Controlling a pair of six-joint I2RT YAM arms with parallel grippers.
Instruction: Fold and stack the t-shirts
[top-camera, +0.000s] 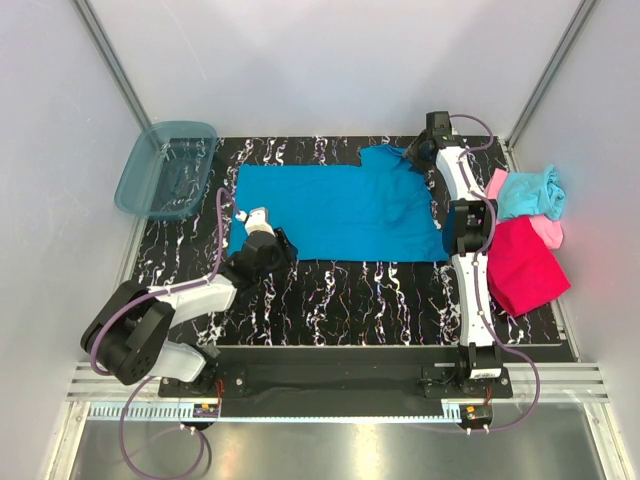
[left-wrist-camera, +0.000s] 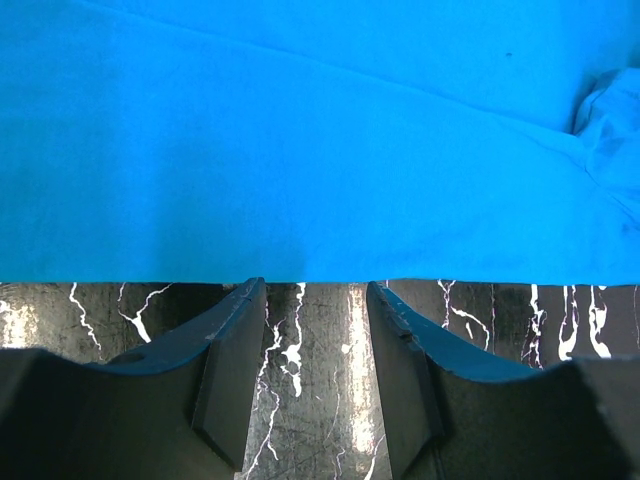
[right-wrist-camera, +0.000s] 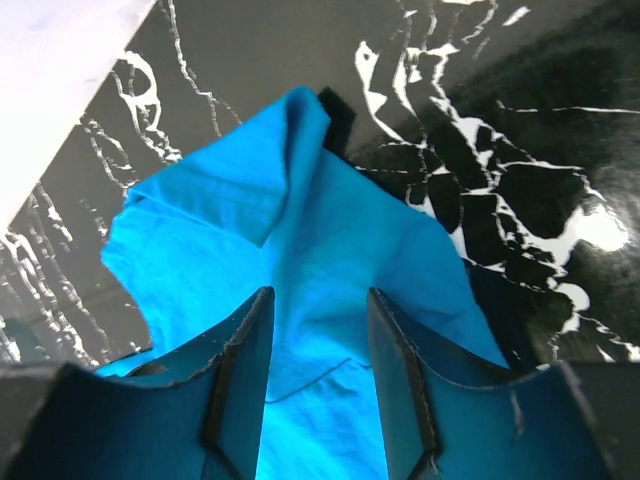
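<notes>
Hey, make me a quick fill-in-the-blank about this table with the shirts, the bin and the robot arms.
1. The t-shirt spread flat on the table is ___.
2. The plastic bin sits at the table's far ___ corner.
3. The left gripper is at the shirt's edge with its jaws ___.
Missing words: blue; left; open.

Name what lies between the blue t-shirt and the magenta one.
In the top view, the right arm stands between the blue t-shirt and the magenta t-shirt.
</notes>
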